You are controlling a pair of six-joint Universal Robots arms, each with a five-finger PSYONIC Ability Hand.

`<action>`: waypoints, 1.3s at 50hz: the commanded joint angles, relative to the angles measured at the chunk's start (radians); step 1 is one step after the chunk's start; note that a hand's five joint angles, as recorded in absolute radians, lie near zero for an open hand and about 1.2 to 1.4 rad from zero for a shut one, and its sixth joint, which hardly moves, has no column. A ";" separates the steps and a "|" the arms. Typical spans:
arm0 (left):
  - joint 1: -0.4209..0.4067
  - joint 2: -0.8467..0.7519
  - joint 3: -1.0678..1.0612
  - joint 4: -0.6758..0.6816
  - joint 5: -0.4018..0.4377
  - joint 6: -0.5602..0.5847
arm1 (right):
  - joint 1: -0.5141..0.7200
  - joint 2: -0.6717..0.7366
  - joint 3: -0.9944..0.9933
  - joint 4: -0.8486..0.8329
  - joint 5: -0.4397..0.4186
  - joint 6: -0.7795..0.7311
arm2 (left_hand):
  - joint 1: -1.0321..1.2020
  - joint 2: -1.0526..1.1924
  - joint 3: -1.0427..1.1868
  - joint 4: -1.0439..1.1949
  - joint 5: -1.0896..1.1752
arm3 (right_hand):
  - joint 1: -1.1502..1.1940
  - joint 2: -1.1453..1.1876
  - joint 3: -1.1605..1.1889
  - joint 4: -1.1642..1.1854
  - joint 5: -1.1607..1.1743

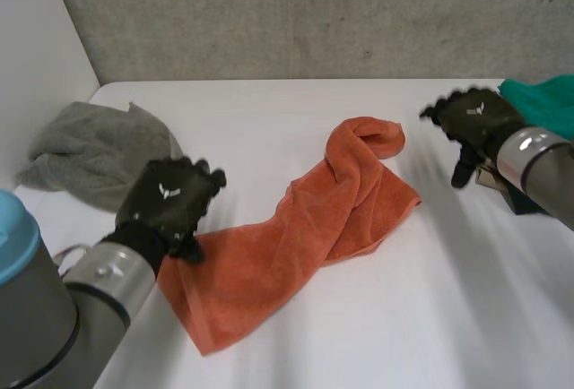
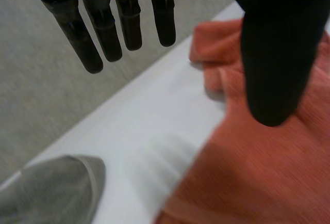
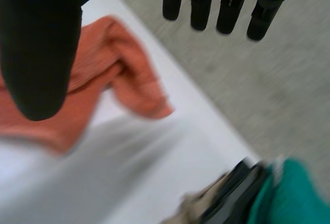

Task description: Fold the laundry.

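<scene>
An orange towel [image 1: 296,228] lies crumpled in a diagonal strip across the middle of the white table [image 1: 448,317], its far end bunched into a roll. My left hand [image 1: 170,196] hovers by the towel's near left edge, open, fingers [image 2: 103,33] straight and thumb apart, nothing held; the orange towel [image 2: 268,162] lies under the thumb. My right hand [image 1: 471,120] hangs open to the right of the rolled end, clear of the cloth. In the right wrist view its fingers [image 3: 227,7] are straight above the table, with the orange towel [image 3: 108,69] beside the thumb.
A grey cloth [image 1: 94,151] is heaped at the table's far left, also by my left hand as the grey cloth [image 2: 51,190]. A teal cloth [image 1: 547,102] sits at the far right over a dark object [image 3: 237,195]. A concrete wall stands behind the table.
</scene>
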 commanded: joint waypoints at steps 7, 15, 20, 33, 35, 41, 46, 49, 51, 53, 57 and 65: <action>-0.020 -0.008 -0.107 -0.101 0.001 -0.018 | -0.020 0.168 0.001 -0.020 -0.202 -0.048 | 0.001 0.011 0.003 0.019 0.023 | 0.258 0.257 0.258 0.258 0.251; -0.045 -0.042 -0.140 -0.091 0.001 -0.016 | -0.019 0.298 -0.059 -0.107 -0.205 -0.054 | -0.025 -0.016 -0.023 -0.008 -0.003 | 0.264 0.263 0.264 0.264 0.257; -0.046 -0.087 -0.138 -0.073 0.001 -0.013 | -0.019 0.352 -0.094 -0.138 -0.203 -0.066 | -0.043 -0.034 -0.041 -0.025 -0.021 | 0.348 0.348 0.349 0.349 0.342; -0.045 -0.185 -0.130 0.063 -0.001 -0.002 | -0.011 0.396 -0.122 -0.250 -0.197 -0.063 | 0.832 0.841 0.834 0.849 0.854 | 1.105 1.104 1.106 1.105 1.098; -0.045 -0.192 -0.126 0.065 -0.002 -0.002 | -0.005 0.393 -0.122 -0.248 -0.194 -0.056 | 0.990 0.999 0.992 1.007 1.012 | 1.105 1.104 1.106 1.105 1.098; -0.046 -0.185 -0.083 0.060 -0.005 -0.002 | 0.010 0.352 -0.105 -0.242 -0.193 -0.036 | 0.990 0.999 0.992 1.008 1.012 | 1.105 1.104 1.106 1.105 1.098; -0.042 -0.072 -0.040 0.053 -0.010 -0.002 | 0.006 0.280 -0.064 -0.232 -0.191 -0.025 | 0.990 0.999 0.992 1.008 1.012 | 1.105 1.104 1.106 1.105 1.098; -0.035 0.059 -0.006 0.050 -0.008 -0.010 | -0.003 0.212 -0.042 -0.205 -0.191 -0.023 | 0.990 0.999 0.992 1.008 1.012 | 1.105 1.104 1.106 1.105 1.098; -0.034 0.116 0.017 0.045 -0.008 -0.012 | -0.028 0.151 -0.033 -0.169 -0.191 -0.022 | 0.990 0.999 0.992 1.008 1.012 | 1.105 1.104 1.106 1.105 1.098; -0.029 0.194 0.054 0.027 -0.010 -0.013 | -0.045 0.105 -0.031 -0.140 -0.191 -0.022 | 0.990 0.999 0.992 1.008 1.012 | 1.105 1.104 1.106 1.105 1.098; 0.000 0.297 0.123 -0.010 -0.014 -0.022 | -0.059 -0.012 -0.031 -0.072 -0.193 -0.011 | 0.990 0.999 0.992 1.008 1.012 | 1.105 1.104 1.106 1.105 1.098; 0.081 0.221 0.206 -0.016 -0.002 -0.074 | -0.057 -0.151 -0.051 -0.060 -0.191 0.091 | 0.990 0.999 0.992 1.008 1.012 | 1.105 1.104 1.106 1.105 1.098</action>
